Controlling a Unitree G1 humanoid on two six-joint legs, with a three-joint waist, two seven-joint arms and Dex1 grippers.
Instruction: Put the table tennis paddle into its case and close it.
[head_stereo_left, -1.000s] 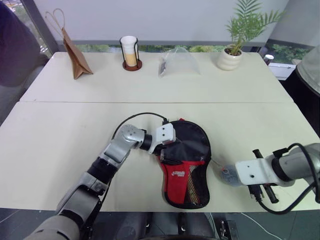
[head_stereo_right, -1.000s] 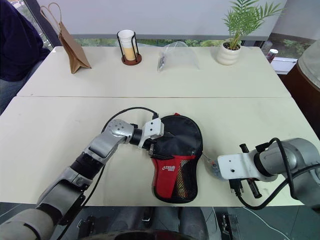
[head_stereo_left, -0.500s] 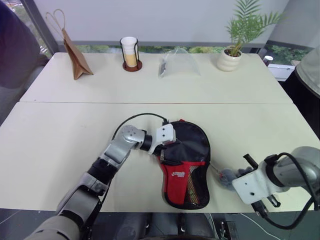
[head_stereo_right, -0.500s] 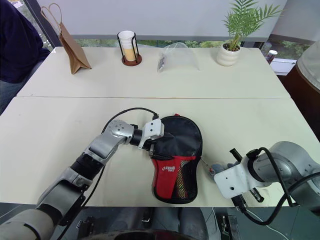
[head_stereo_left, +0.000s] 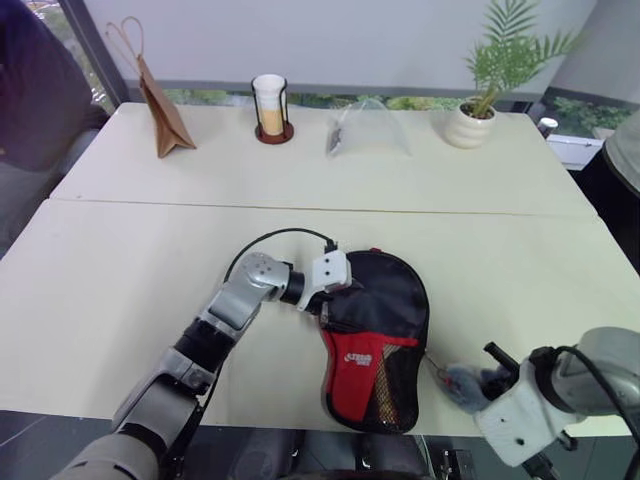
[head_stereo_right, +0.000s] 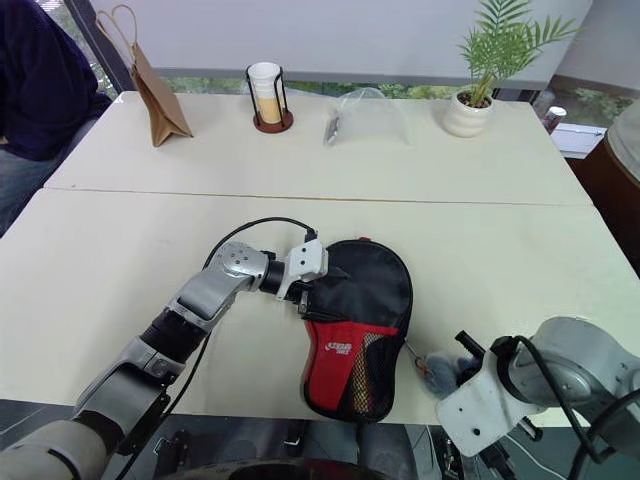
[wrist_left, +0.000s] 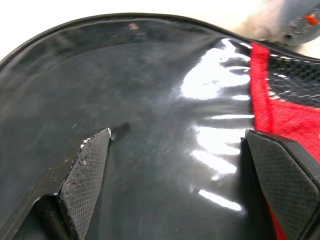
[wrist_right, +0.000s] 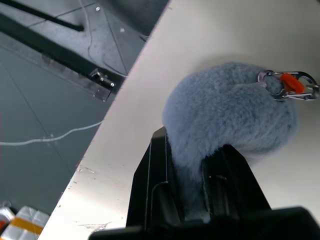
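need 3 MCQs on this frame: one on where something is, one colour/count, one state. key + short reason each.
1. Where does the grey fuzzy charm lie?
A. On the case's red panel
B. Near the table's front edge, on the robot's right of the case
C. Beside the paper bag

2. How many items stand along the far table?
A. Two
B. Three
C. Four

3. What is the right gripper doing?
A. Shut on the grey fuzzy charm
B. Open above the case
C. Holding the cup

Key:
1. B: the charm sits at the table edge beside the case.
2. C: paper bag, cup in its holder, clear plastic bag and potted plant.
3. A: the right wrist view shows fur pinched between the two black fingers. The left gripper is open on the case.
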